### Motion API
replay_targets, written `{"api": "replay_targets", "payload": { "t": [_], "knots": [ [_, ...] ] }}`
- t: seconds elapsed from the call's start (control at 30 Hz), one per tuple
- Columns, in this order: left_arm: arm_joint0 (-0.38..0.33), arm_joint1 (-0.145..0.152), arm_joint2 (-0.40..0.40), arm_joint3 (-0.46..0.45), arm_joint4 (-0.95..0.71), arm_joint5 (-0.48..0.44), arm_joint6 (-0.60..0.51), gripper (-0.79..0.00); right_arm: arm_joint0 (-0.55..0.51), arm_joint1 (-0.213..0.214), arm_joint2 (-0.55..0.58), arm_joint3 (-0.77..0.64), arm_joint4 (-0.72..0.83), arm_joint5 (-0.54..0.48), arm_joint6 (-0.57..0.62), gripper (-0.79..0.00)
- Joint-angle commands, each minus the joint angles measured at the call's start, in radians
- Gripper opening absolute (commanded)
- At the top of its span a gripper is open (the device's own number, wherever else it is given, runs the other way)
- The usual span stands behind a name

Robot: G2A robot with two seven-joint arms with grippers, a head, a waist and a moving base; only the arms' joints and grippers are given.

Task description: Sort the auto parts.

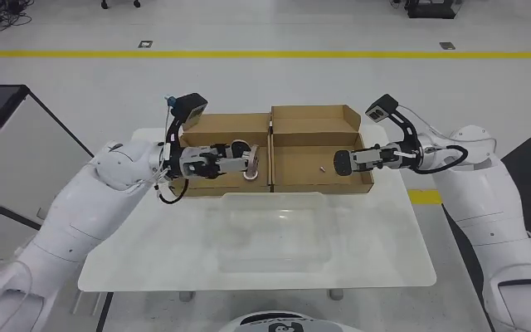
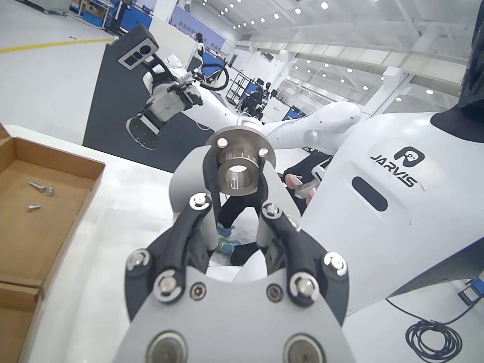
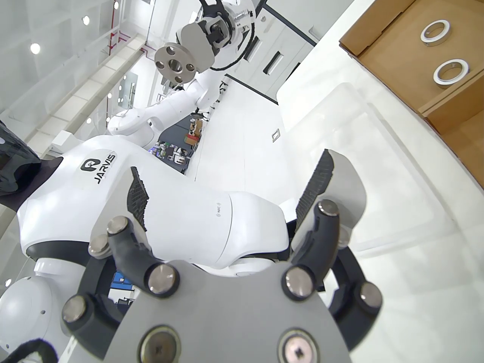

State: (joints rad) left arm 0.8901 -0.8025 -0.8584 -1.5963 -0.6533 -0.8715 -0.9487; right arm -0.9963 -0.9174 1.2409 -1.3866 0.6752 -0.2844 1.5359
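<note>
My left gripper (image 2: 239,175) is shut on a flanged metal bushing (image 2: 238,169), holding it by the sleeve with the flange outward. In the top view this gripper (image 1: 246,159) and the bushing (image 1: 253,164) hang over the right part of the left cardboard box (image 1: 217,127). My right gripper (image 3: 227,190) is open with nothing between its fingers; from above, it (image 1: 338,162) hovers over the right cardboard box (image 1: 315,124). Two metal rings (image 3: 435,32) (image 3: 450,72) lie in the left box (image 3: 382,45). Three small screws (image 2: 38,186) lie in the right box (image 2: 94,186).
A clear plastic tray (image 1: 274,236) sits on the white table (image 1: 124,257) in front of the two boxes. The boxes stand side by side at the table's far edge. The far-off left gripper with the bushing (image 3: 176,64) faces the right wrist camera.
</note>
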Motion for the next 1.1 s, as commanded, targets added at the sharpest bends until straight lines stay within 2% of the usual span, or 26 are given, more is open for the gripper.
{"api": "replay_targets", "payload": {
  "t": [0.0,0.1,0.2,0.37,0.5,0.77,1.07],
  "knots": [
    [0.000,0.000,0.000,0.000,0.000,0.000,0.000,-0.785,0.000,0.000,0.000,0.000,0.000,0.000,0.000,0.000],
    [0.003,0.000,-0.001,0.000,-0.001,0.005,0.008,-0.785,0.000,0.000,0.000,0.000,0.000,0.000,0.000,0.000],
    [0.019,-0.006,-0.023,-0.020,0.002,0.018,0.092,-0.785,0.000,0.000,0.000,0.000,0.000,0.000,0.000,0.000],
    [0.020,-0.025,-0.039,-0.047,-0.031,-0.001,0.201,-0.785,0.000,0.000,0.000,0.000,0.000,0.000,0.000,0.000],
    [0.010,-0.048,-0.031,-0.056,-0.135,-0.036,0.253,-0.785,0.000,0.000,0.000,0.000,0.000,0.000,0.000,0.000],
    [-0.002,-0.087,-0.021,-0.074,-0.433,-0.102,0.201,-0.785,0.000,0.000,0.000,0.000,0.000,0.000,0.000,0.000],
    [0.020,-0.118,-0.060,-0.086,-0.651,-0.104,0.104,-0.785,0.000,0.000,0.000,0.000,0.000,0.000,0.000,0.000]
  ]
}}
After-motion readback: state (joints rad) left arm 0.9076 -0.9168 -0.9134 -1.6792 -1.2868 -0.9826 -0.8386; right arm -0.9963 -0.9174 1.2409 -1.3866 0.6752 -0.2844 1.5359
